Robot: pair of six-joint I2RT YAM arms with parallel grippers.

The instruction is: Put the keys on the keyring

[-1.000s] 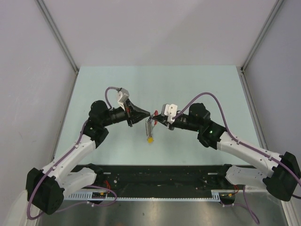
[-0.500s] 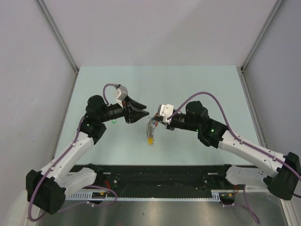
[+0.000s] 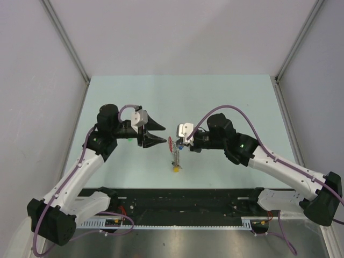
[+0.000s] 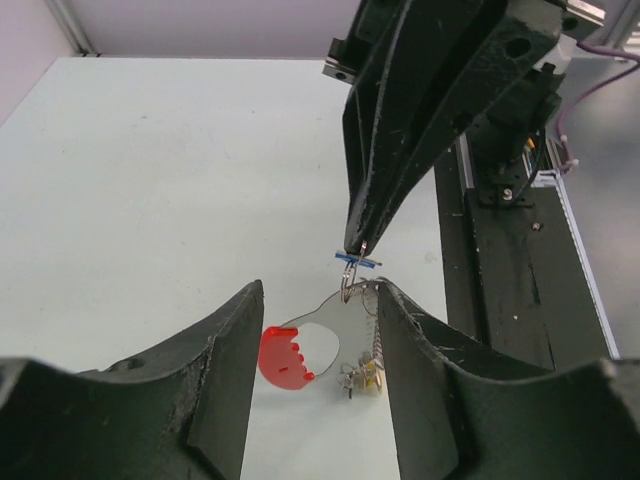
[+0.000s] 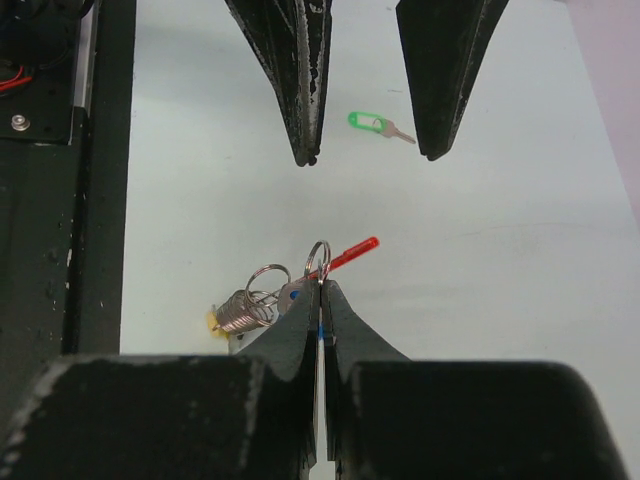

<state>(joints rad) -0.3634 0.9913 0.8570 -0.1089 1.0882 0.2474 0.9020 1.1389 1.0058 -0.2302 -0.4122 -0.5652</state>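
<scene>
My right gripper [image 3: 180, 144] is shut on the blue key [image 4: 357, 261], whose cap shows as a blue sliver between the fingers [image 5: 320, 330]. The keyring [image 4: 325, 315] dangles from that key by a wire ring [image 5: 318, 260]: grey body, curved red piece [image 4: 283, 355], a coiled spring [image 5: 240, 310] and a yellow-capped key [image 3: 175, 168] at the bottom. My left gripper [image 3: 162, 134] is open, just left of the keyring and apart from it, its fingers [image 4: 225, 370] standing either side of the bunch in the left wrist view. The green key [image 5: 372, 122] lies flat on the table beyond.
The pale green table top [image 3: 215, 102] is walled by grey panels at the back and sides. A black rail with cabling [image 3: 183, 201] runs along the near edge between the arm bases.
My left gripper has opened, let go at the keyring and drawn back to the left. The right gripper has shifted a little left and nearer with the bunch hanging from it.
</scene>
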